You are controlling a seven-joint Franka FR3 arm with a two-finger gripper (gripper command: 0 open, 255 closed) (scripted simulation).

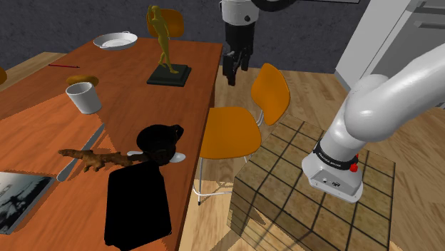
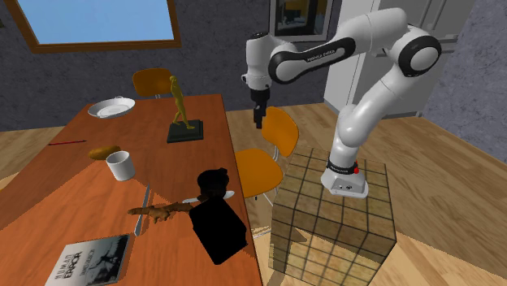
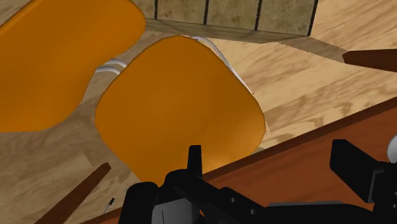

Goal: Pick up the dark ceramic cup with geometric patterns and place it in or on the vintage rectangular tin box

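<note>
My hand [image 1: 232, 74] hangs wide open, holding nothing, above the gap between the long edge of the surface [image 1: 43, 121] and an orange chair [image 1: 228, 132]; in the wrist view my fingers [image 3: 194, 162] stand well apart over that chair's seat and the red-brown edge. The cup [image 1: 160, 140] sits well apart from me, near that same edge, just at the far end of the box [image 1: 135, 208]; both are drawn flat black, so I cannot tell whether they touch, and no pattern shows on either. Bare wood lies between me and the cup; a gold figurine [image 1: 162, 39] stands upright on a dark square base, nearer my hand, toward the shoulder view's left. Just beside the cup lie a knobbly brown root [image 1: 91, 158] and a pale spoon [image 1: 178, 157]; a white mug [image 1: 84, 98], a white dish [image 1: 114, 41] and a book [image 1: 18, 200] sit farther off. The surface is smooth, grained wood; the chair is a rounded shell on thin metal legs; the box is a blocky rectangle.
</note>
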